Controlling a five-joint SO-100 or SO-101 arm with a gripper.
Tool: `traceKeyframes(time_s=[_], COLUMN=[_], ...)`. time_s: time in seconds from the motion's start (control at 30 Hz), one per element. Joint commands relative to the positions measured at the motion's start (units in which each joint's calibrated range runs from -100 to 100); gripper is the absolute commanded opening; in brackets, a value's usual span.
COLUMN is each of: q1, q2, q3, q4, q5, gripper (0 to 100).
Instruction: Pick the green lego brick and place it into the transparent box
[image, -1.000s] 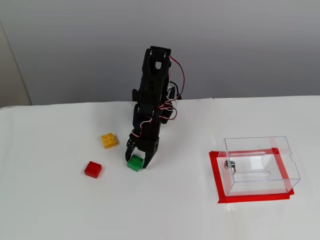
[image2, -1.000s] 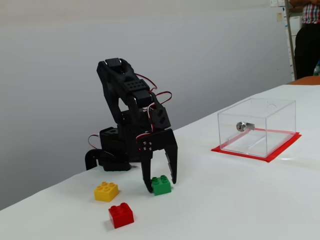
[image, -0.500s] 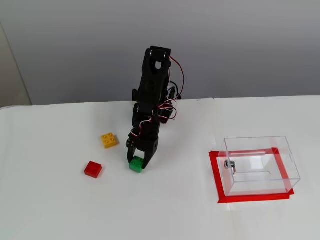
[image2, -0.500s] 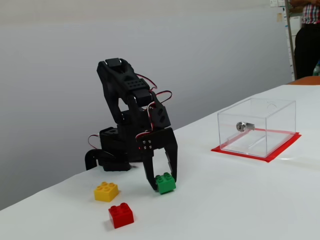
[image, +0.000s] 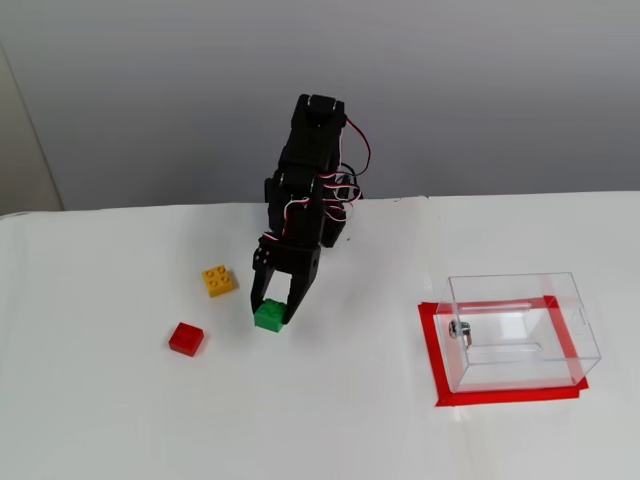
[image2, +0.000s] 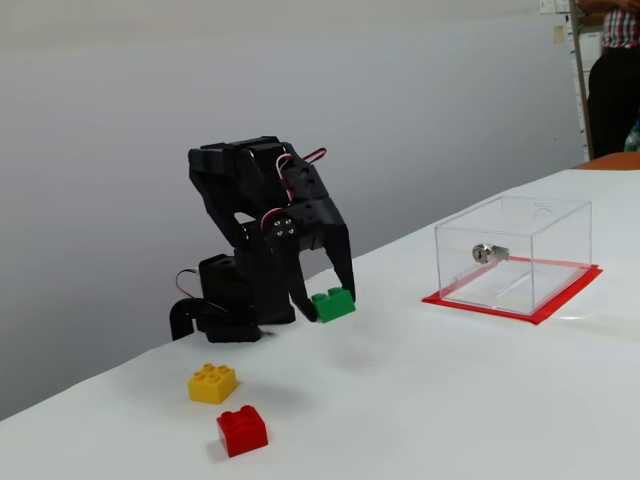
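The claw (image: 270, 312) (image2: 333, 303) is clamped on the green brick (image: 269, 317) (image2: 333, 304), holding it clear above the white table (image: 330, 420) (image2: 470, 400), as the gap below the brick in the side fixed view shows. The yellow brick (image: 218, 280) (image2: 213, 382) and the red brick (image: 186, 339) (image2: 242, 430) lie on the table near the arm. The clear box (image: 520, 330) (image2: 515, 252) stands on a red tape frame (image: 432, 345) (image2: 500, 309), well apart from the claw

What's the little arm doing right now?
End effector shut on green brick, lifted off table. Clear box empty. Nothing between them.
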Motion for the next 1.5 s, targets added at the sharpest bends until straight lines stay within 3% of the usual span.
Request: traceKeyframes(time_s=[0.0, 0.53, 0.8, 1.47], q1=[-2.95, -21.07, -29.65, -64.54], q2=[-4.71, -5.47, 6.32, 21.34], q3=[-2.3, -17.76, -29.97, -42.17], q4=[1.21, 0.51, 1.12, 0.77], q5=[0.37, 5.12, 4.75, 5.07], gripper=[14, 14, 14, 14])
